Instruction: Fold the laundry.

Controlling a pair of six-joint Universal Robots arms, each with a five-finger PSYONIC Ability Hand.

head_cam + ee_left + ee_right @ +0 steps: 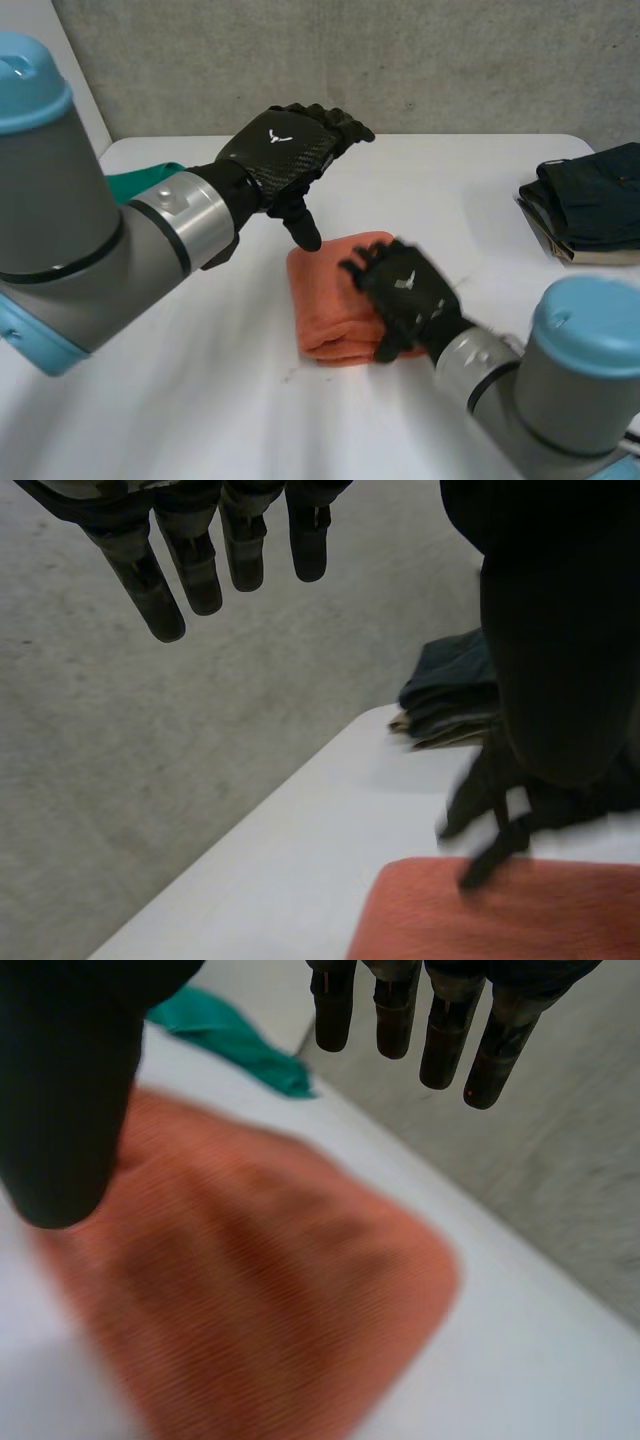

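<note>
White table (200, 400) with a folded orange cloth (325, 300) at its middle (its folding looks done). Left hand (285, 150) above it, right hand (405, 290) over it, both straight-fingered and empty. A green cloth (140, 180) is probably left to fold.

Thick grey cylinders, rounded light-blue caps. Tipped by a black left hand (285, 150) and right hand (405, 290), each back stamped with a small white emblem.
</note>
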